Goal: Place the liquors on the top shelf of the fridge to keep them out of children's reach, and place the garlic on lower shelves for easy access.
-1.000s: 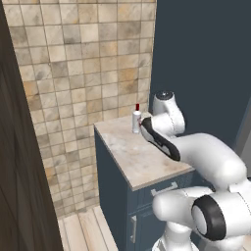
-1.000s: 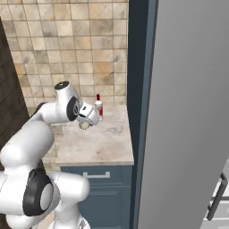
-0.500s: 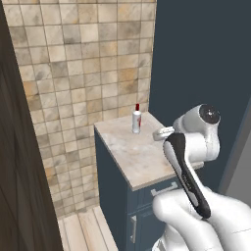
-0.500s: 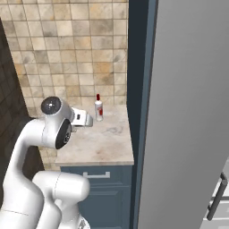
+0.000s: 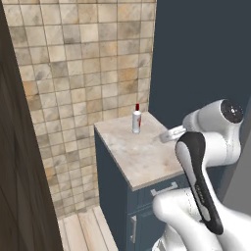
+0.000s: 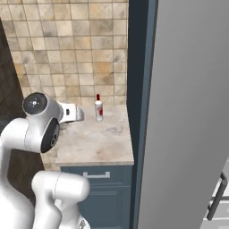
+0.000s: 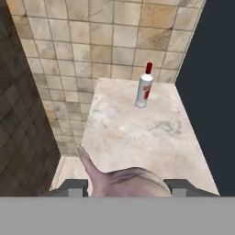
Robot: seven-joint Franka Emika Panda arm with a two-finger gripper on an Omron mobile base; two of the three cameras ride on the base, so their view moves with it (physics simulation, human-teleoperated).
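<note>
You have the garlic [image 7: 126, 182] pinched between the fingers of the hand [image 7: 125, 186], raised above the desk [image 7: 137, 137]. Carry it steadily toward the fridge [image 6: 188, 112] and aim for a lower shelf. The white liquor bottle [image 7: 144, 89] stands upright at the desk's back edge; swing clear of it.

**Bottle at the back of the counter, garlic between the fingers**

A bottle [image 7: 144, 90] stands upright on the cabinet top [image 7: 137, 137], near its rear edge by the tiled wall [image 7: 92, 36]. The fridge [image 6: 188, 112] rises just right of the cabinet. Garlic [image 7: 124, 181] sits between the gripper [image 7: 125, 187] fingers, in front of the bottle and well apart from it.
</note>
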